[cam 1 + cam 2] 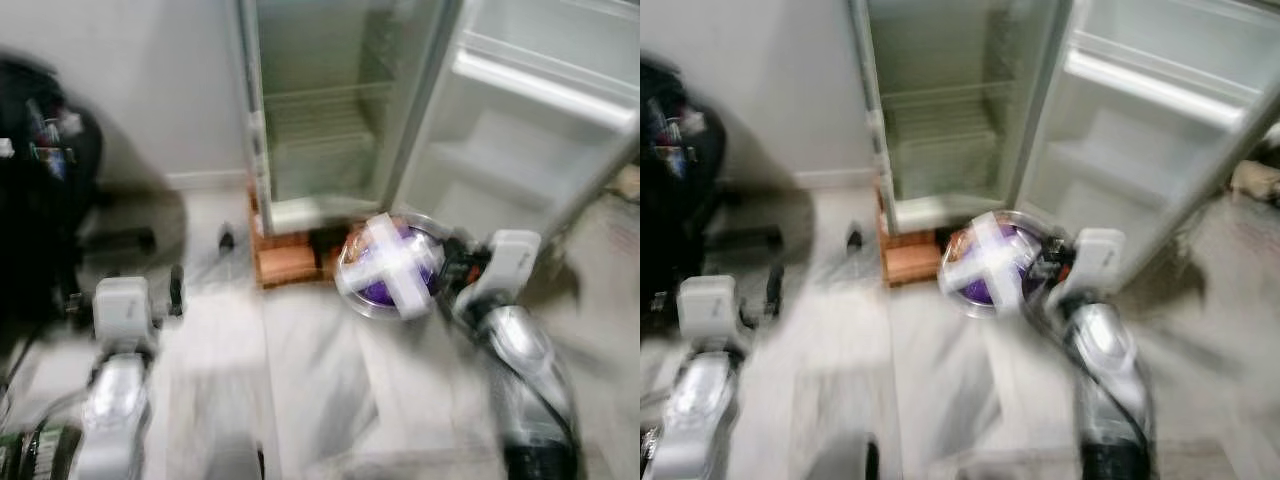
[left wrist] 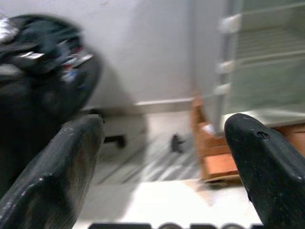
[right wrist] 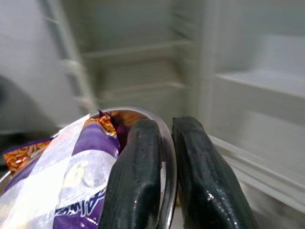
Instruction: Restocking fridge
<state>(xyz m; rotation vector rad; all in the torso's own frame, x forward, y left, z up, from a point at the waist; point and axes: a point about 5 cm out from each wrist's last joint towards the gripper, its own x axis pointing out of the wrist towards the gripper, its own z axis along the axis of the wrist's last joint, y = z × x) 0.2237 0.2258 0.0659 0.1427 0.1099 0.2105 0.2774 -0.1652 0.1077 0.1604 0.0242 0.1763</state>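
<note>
Right gripper (image 3: 164, 157) pinches metal bowl (image 1: 352, 290) holding purple packet (image 3: 71, 176).

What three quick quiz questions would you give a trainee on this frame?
1. True or false: the fridge door is shut.
2. Which gripper holds the bowl? A) left B) right C) neither
3. Fill in: the right gripper pinches the bowl by its ____.

Key:
1. False; the door stands open.
2. B; the left gripper has its jaws apart on nothing.
3. Rim; one finger inside, one outside.
</note>
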